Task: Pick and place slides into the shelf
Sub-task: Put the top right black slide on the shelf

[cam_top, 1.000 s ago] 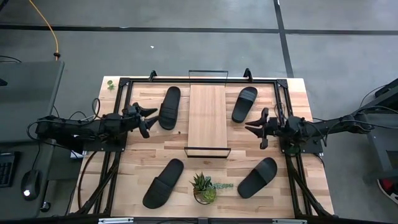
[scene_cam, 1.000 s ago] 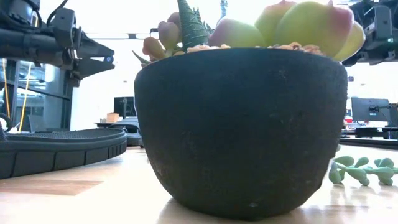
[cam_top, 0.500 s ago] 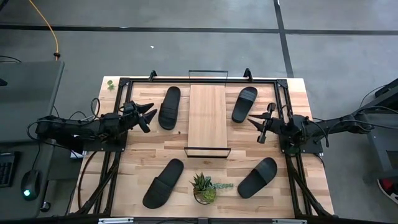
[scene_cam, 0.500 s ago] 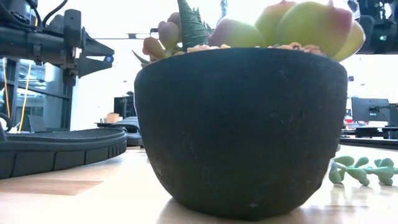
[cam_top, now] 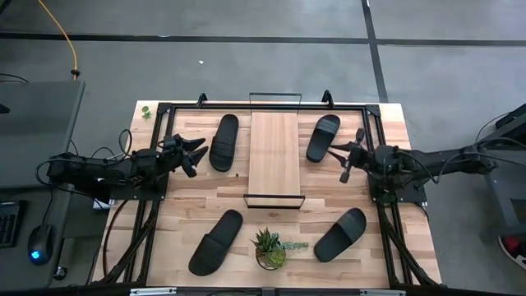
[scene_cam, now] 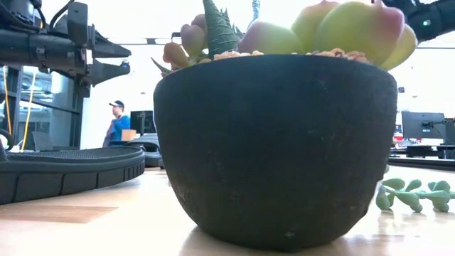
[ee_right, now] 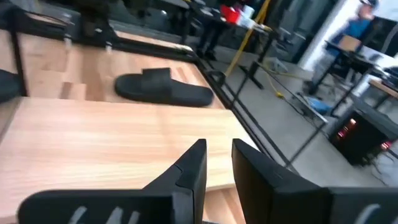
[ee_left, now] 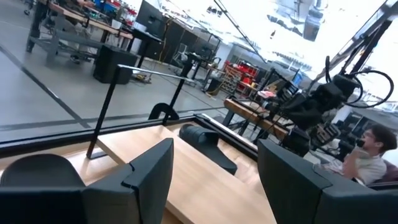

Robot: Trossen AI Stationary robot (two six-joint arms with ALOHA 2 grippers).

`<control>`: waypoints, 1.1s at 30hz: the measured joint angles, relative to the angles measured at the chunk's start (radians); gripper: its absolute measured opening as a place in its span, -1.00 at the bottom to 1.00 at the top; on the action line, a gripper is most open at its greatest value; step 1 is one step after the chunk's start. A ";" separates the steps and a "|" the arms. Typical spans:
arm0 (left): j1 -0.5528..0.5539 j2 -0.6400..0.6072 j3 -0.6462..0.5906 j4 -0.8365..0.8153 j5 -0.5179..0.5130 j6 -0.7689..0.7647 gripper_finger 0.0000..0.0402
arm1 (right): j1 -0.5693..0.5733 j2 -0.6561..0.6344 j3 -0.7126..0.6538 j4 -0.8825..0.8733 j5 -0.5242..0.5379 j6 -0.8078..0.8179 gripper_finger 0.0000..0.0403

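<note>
The long light-wood shelf board with thin black wire ends [cam_top: 274, 158] lies lengthwise at the middle of the wooden tabletop [cam_top: 181, 205], bare of any sandal. Four black open-toe slide sandals lie on the tabletop around it: one at 10 o'clock from the shelf [cam_top: 223, 141], one at 2 o'clock [cam_top: 323, 137], one at 8 o'clock [cam_top: 216, 242] and one at 4 o'clock [cam_top: 340, 234]. None touches the board.

The left gripper [cam_top: 197, 151] hovers just beside the 10 o'clock sandal, at its 9 o'clock side, with its fingers [ee_left: 146, 180] spread wide and nothing between them. The right gripper [cam_top: 343, 157] hangs close to the 2 o'clock sandal, at its 4 o'clock side, with its fingers [ee_right: 189, 168] drawn near each other, a narrow gap left and nothing grasped.

A small potted succulent in a dark round pot [cam_top: 269, 250] stands at 6 o'clock from the shelf, between the two near sandals. A person in a blue top [scene_cam: 118, 124] stands in the room beyond the table.
</note>
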 joint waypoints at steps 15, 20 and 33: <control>0.000 0.001 0.000 -0.019 0.118 0.126 0.08 | 0.000 0.121 0.030 -0.027 0.048 -0.024 -0.67; 0.000 0.001 0.036 -0.124 0.129 0.144 0.08 | 0.000 0.124 0.030 -0.048 0.121 -0.027 -0.67; 0.000 0.001 0.084 -0.218 0.142 0.113 0.08 | 0.000 0.124 0.030 -0.239 0.203 0.022 -0.67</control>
